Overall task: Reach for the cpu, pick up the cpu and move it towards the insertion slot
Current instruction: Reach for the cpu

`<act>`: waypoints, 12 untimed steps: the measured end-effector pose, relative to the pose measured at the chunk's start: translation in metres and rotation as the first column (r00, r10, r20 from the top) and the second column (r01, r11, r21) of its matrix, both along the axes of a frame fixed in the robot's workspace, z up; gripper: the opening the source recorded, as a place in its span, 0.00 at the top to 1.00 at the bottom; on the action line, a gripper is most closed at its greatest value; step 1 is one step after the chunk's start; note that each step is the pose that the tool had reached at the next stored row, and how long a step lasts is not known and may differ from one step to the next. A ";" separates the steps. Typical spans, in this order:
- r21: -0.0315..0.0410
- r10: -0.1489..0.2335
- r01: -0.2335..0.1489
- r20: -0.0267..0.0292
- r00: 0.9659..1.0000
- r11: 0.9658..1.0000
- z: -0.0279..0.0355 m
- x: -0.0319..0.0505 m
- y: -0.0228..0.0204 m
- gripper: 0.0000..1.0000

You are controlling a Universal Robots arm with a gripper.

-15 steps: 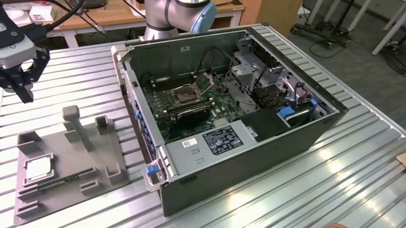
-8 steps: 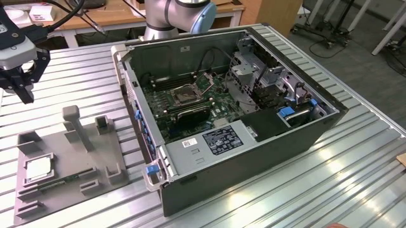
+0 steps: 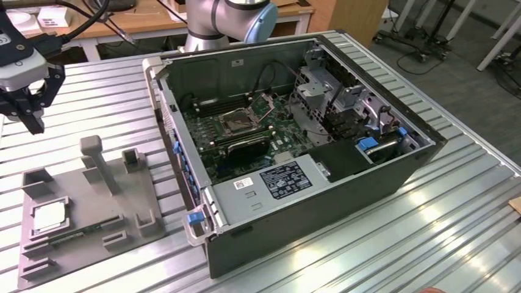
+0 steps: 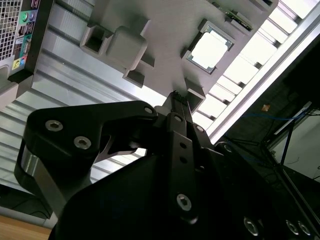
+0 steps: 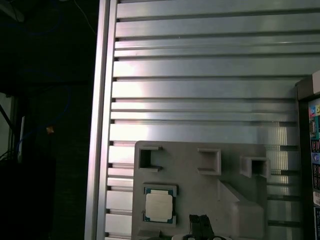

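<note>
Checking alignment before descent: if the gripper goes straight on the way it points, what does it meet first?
Probably the bare grey fixture plate beside the cpu, not the cpu itself; in both wrist views the gripper is aimed off to one side of it. Depth is unclear.

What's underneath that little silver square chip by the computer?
The cpu lies in a square recess of a grey plastic holder on the slatted table. The chip hides the recess floor.

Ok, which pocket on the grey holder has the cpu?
The square pocket on the exterior view's left edge of the grey holder: the pale silver cpu lies in it. The narrow slot beside it holds a green memory stick.
</note>
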State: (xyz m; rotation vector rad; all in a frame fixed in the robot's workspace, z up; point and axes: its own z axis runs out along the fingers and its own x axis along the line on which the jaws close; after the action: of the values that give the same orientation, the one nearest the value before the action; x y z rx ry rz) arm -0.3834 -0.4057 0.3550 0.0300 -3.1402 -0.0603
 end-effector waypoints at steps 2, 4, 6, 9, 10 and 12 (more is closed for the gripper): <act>0.000 0.000 0.000 0.000 1.000 1.000 -0.0010 0.0000 0.0000 0.90; 0.000 0.000 0.000 0.000 1.000 1.000 -0.0025 0.0000 0.0000 0.90; 0.000 0.000 0.000 0.000 1.000 1.000 -0.0039 0.0000 0.0000 0.90; 0.000 0.000 0.000 0.000 1.000 1.000 -0.0063 -0.0001 0.0000 0.90; 0.000 0.000 0.000 0.000 1.000 1.000 -0.0070 -0.0002 -0.0001 0.90; 0.000 0.000 0.000 0.000 1.000 1.000 -0.0088 -0.0005 -0.0004 0.90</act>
State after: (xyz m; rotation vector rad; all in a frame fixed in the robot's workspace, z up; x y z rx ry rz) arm -0.3838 -0.4062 0.3463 0.0298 -3.1401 -0.0600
